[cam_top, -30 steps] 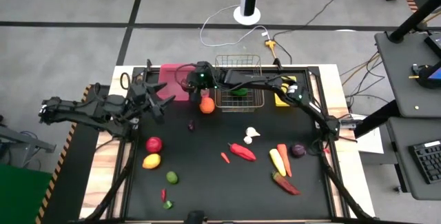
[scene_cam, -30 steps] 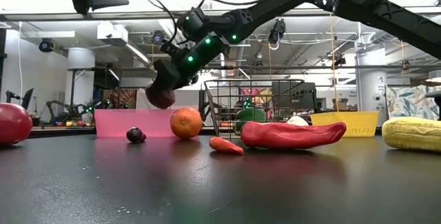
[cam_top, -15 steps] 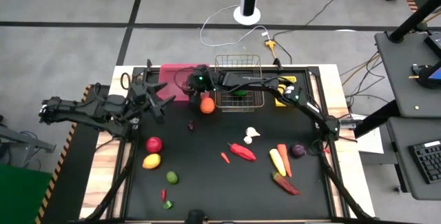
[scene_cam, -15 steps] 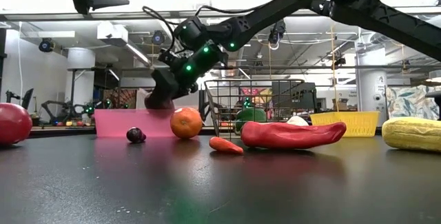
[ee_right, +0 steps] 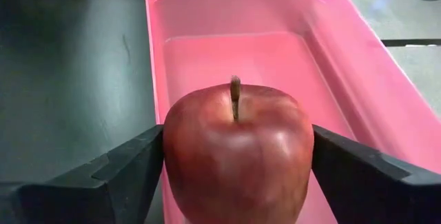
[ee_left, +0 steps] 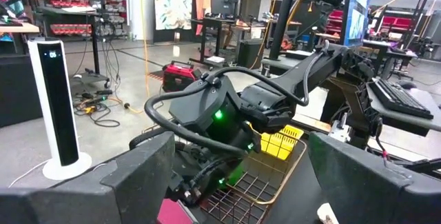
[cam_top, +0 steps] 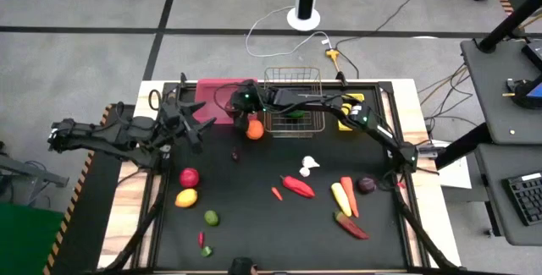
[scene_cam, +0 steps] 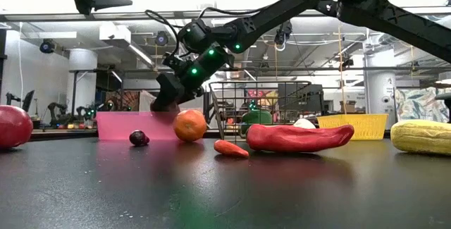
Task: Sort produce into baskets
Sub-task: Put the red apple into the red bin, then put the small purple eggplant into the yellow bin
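My right gripper [cam_top: 233,110] reaches across to the pink bin [cam_top: 213,97] at the table's far left and is shut on a red apple [ee_right: 238,148]. The apple is over the inside of the bin [ee_right: 275,38]. In the low view the gripper [scene_cam: 164,104] dips behind the bin's wall [scene_cam: 127,125], which hides the apple. My left gripper [cam_top: 195,123] waits open and empty above the table's left edge. An orange [cam_top: 254,129] rests on the table beside the bin. My right gripper pinches the apple's two opposite sides [ee_right: 172,162] between its two fingers [ee_right: 131,172], at about its widest part. The fingers slant down from the table's right. The apple sits upright, stem up, over the bin's floor; whether it touches the floor I cannot tell.
A wire basket [cam_top: 294,104] holding a green item and a yellow bin [cam_top: 351,110] stand at the far edge. A red apple [cam_top: 189,177], lemon [cam_top: 186,197], lime [cam_top: 211,217], red pepper [cam_top: 298,187], corn [cam_top: 340,199], carrot [cam_top: 348,195], garlic [cam_top: 310,164] and onion [cam_top: 367,184] lie loose.
My right gripper has gone down and a little toward the table's left with the apple. The apple hung in plain sight above the pink bin a second ago and now sits behind the bin's wall in the low view. The gripper stays shut on it.
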Action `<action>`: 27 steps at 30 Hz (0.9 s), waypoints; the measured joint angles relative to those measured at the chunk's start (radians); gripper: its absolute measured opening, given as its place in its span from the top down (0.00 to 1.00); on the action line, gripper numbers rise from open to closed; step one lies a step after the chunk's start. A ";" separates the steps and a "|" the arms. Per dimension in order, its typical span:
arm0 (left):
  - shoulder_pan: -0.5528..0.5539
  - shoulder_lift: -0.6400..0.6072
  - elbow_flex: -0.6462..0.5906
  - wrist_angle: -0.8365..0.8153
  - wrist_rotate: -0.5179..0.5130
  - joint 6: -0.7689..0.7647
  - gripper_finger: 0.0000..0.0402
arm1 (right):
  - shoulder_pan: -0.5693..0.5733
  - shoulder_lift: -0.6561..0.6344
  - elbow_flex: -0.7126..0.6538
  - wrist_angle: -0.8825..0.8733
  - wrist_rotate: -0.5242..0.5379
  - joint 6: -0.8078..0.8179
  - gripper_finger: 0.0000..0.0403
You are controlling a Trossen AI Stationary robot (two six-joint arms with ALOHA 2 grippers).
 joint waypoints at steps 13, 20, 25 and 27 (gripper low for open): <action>0.000 0.000 0.000 0.001 0.001 -0.002 0.22 | 0.000 -0.004 0.000 0.001 0.000 0.003 0.18; -0.001 0.000 0.000 0.001 0.006 -0.011 0.22 | 0.000 -0.040 0.062 -0.088 -0.002 0.000 0.16; -0.001 0.003 0.000 0.001 0.006 -0.028 0.22 | 0.000 -0.059 0.130 -0.207 -0.018 -0.003 0.16; -0.001 0.006 0.000 0.001 0.008 -0.039 0.22 | 0.000 -0.071 0.164 -0.272 -0.031 -0.006 0.17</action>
